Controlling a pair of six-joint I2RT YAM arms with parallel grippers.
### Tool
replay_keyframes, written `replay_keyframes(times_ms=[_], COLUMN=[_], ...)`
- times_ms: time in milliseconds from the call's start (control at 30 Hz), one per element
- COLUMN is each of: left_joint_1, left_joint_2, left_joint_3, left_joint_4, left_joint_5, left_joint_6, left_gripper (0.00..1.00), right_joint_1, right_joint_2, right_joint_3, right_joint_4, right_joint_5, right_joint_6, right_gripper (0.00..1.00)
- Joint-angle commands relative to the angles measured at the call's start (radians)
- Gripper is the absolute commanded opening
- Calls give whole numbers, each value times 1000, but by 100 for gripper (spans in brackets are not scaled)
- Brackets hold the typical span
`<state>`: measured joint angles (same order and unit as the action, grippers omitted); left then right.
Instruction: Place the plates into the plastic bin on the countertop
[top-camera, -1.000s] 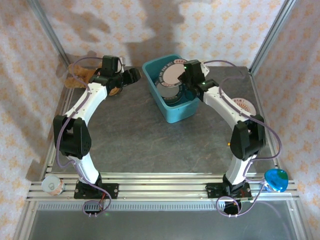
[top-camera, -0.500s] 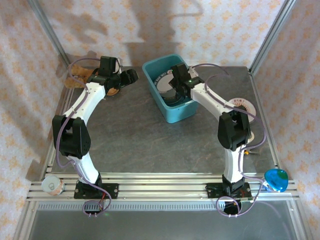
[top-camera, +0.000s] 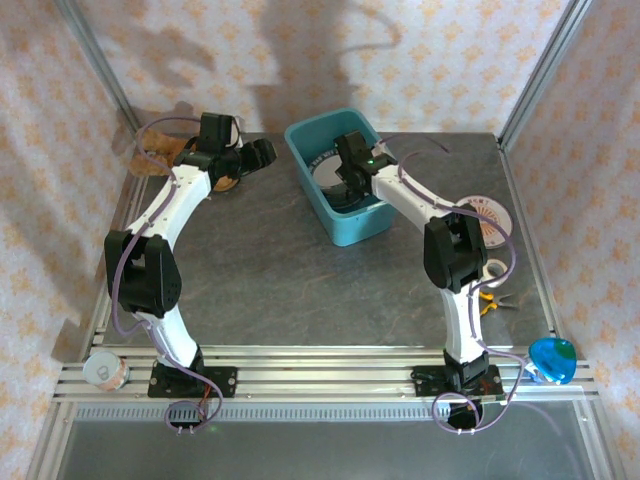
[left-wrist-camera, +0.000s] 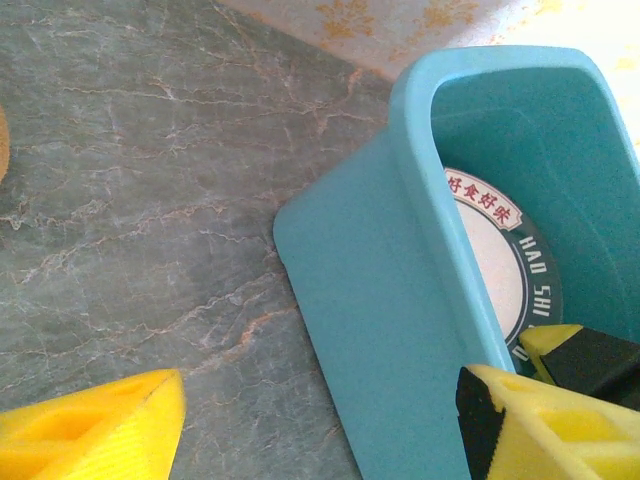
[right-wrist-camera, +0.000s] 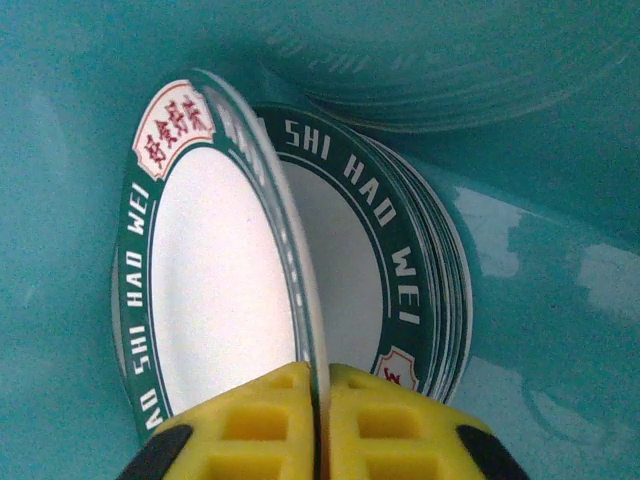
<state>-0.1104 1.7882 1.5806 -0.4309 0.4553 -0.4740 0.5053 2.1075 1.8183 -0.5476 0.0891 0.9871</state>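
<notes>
R hand (right-wrist-camera: 318, 408) w/ plate (right-wrist-camera: 215, 270) lower in bin (top-camera: 358, 230), elbow swung left

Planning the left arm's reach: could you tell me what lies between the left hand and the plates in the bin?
Bare countertop, then the side wall of the plastic bin, in the left wrist view.

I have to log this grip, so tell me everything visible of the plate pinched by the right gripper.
The held plate is round and glossy, white in the middle, with a dark green rim lettered in white and a red-on-white label. It sits inside the plastic bin, tilted at an angle off the stacked plates. The right gripper pinches its rim.
</notes>
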Motion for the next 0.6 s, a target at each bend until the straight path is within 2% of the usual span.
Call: replay_keyframes(times_ms=[0,100,167,400,567], left_joint_1=[5,5,5,5,5], left_joint_2=[-42,-45,-47,-46,-47], left_joint_3=[-17,-25,-33,-59,-73], left_joint_4=[7,13,19,49,67], left_joint_5=[-27,-27,-28,-17,-3], left_joint_6=[-12,-14,-15,-29,-35], left_gripper=[73,73,73,73,73], right_joint_1=[13,13,13,9,12], right_joint_2=[28,31,28,55,12], right_joint_3=[25,28,27,55,78], right_joint_4=[-62,-91,-102,-111,-130], right_joint_5=[-1,-11,-23,-38,-2], right_joint_6=[32,63,73,57,-5], right_gripper=[15,17,25,37,60])
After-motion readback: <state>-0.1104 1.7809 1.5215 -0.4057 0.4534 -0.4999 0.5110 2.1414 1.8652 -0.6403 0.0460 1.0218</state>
